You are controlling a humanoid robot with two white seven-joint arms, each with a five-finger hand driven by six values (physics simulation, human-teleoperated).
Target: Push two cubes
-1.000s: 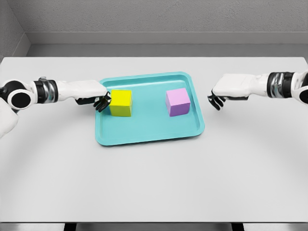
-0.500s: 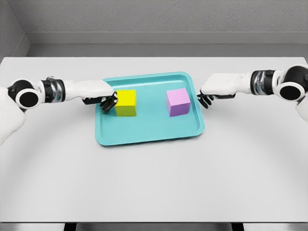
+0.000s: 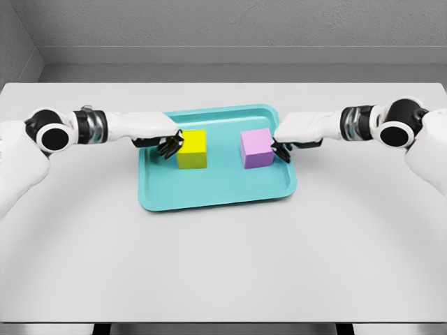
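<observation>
— What's the setting?
— A grey-walled room with one pale table (image 3: 223, 265) filling most of the view. On it, toward the far middle, lies one teal tray (image 3: 209, 195).

— And in the tray?
— Two cubes, well apart. The yellow cube (image 3: 192, 149) sits left of centre, the pink cube (image 3: 256, 148) right of centre.

— The arms?
— Two white arms, each reaching in low and level from its own side. The left hand (image 3: 162, 137) is over the tray's left rim, dark fingers curled, against the yellow cube's left face. The right hand (image 3: 293, 132) has curled fingers at the pink cube's right face; contact looks likely, though the gap is too small to judge. Neither hand grips anything.
</observation>
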